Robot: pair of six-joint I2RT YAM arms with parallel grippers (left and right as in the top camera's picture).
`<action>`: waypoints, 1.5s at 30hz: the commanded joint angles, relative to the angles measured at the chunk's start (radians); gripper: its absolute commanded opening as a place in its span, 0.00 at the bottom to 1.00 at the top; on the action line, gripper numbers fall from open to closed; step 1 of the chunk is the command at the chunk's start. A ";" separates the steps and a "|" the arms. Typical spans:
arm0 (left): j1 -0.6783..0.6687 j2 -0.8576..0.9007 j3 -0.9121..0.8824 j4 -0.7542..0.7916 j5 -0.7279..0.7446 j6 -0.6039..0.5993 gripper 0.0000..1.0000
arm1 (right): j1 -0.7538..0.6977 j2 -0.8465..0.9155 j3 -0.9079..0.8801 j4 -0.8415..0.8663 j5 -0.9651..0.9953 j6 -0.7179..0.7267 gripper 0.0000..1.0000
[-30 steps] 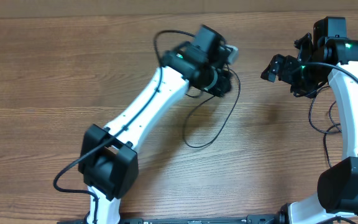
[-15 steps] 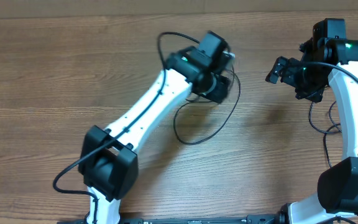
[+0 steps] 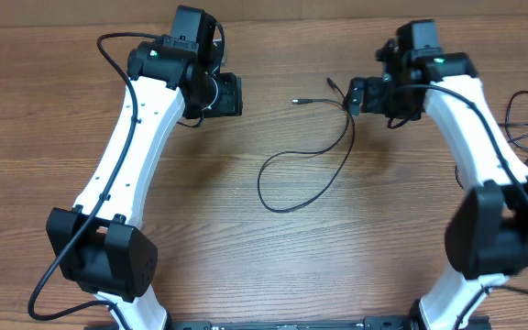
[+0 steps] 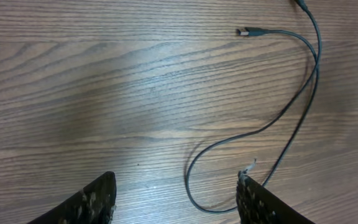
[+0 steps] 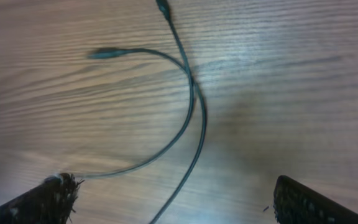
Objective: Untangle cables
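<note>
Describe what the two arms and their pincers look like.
The left arm and right arm are white tubular links between bulky black joint housings, each with a green light near the wrist and a black cable along it. The left pincer and right pincer have black fingers flecked with pale scuffs.

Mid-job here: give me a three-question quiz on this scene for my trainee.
1. True or false: the left pincer grips the cable.
2. Fill in: the right pincer stands ___ (open or shut).
3. The cable lies: A) flat on the table; B) hanging in the air; C) coiled around an arm.
Key: 1 false; 2 open; 3 A.
</note>
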 commanded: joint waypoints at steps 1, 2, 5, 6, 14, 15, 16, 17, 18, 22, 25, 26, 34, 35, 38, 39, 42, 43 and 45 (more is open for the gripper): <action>-0.008 -0.003 0.006 -0.003 0.013 -0.017 0.62 | -0.002 0.088 -0.005 0.059 0.065 -0.030 1.00; -0.008 -0.003 0.006 -0.003 0.013 -0.017 0.62 | -0.002 0.109 -0.005 0.077 0.065 -0.029 0.99; -0.010 -0.003 0.006 -0.003 0.013 -0.017 0.64 | 0.001 0.165 -0.005 0.123 0.053 -0.029 0.91; -0.009 -0.003 0.006 -0.003 0.012 -0.017 0.65 | 0.003 0.183 -0.005 0.137 0.053 -0.029 0.89; -0.009 -0.003 0.006 -0.003 -0.007 -0.017 0.69 | 0.031 0.254 -0.005 0.193 0.054 0.051 0.84; -0.009 -0.002 0.006 -0.003 -0.007 -0.017 0.69 | 0.034 0.259 -0.005 0.194 0.054 0.050 0.83; -0.009 -0.002 0.006 -0.003 -0.007 -0.017 0.69 | 0.039 0.264 -0.005 0.194 0.054 0.050 0.83; -0.009 -0.002 0.006 -0.003 -0.011 -0.017 0.69 | 0.044 0.272 -0.005 0.196 0.054 0.051 0.82; -0.009 -0.002 0.006 -0.003 -0.014 -0.017 0.69 | 0.050 0.279 -0.005 0.196 0.054 0.050 0.82; -0.009 -0.002 0.006 -0.003 -0.017 -0.017 0.69 | 0.072 0.310 -0.006 0.188 0.054 0.055 0.72; -0.009 -0.002 0.006 -0.003 -0.017 -0.017 0.68 | 0.088 0.314 -0.006 0.185 0.054 0.097 0.41; -0.009 -0.002 0.006 -0.003 -0.017 -0.017 0.68 | 0.090 0.314 -0.006 0.182 0.054 0.109 0.30; -0.009 -0.002 0.006 -0.010 -0.017 -0.017 0.68 | 0.085 0.311 0.010 0.071 0.062 0.242 0.04; -0.009 -0.002 0.006 -0.011 -0.017 -0.017 0.68 | 0.083 0.307 0.022 0.049 0.062 0.242 0.04; -0.009 -0.002 0.006 -0.014 -0.017 -0.017 0.68 | 0.066 0.262 0.070 -0.011 0.062 0.241 0.04; -0.009 -0.002 0.006 -0.015 -0.017 -0.017 0.68 | 0.061 0.246 0.083 -0.023 0.062 0.241 0.04; -0.009 -0.002 0.006 -0.018 -0.017 -0.017 0.68 | 0.030 0.159 0.149 -0.064 0.068 0.241 0.04; -0.009 -0.002 0.006 -0.018 -0.017 -0.016 0.68 | 0.017 0.131 0.169 -0.077 0.081 0.241 0.04; -0.009 -0.002 0.006 -0.018 -0.018 -0.016 0.68 | -0.021 0.064 0.215 -0.108 0.126 0.241 0.04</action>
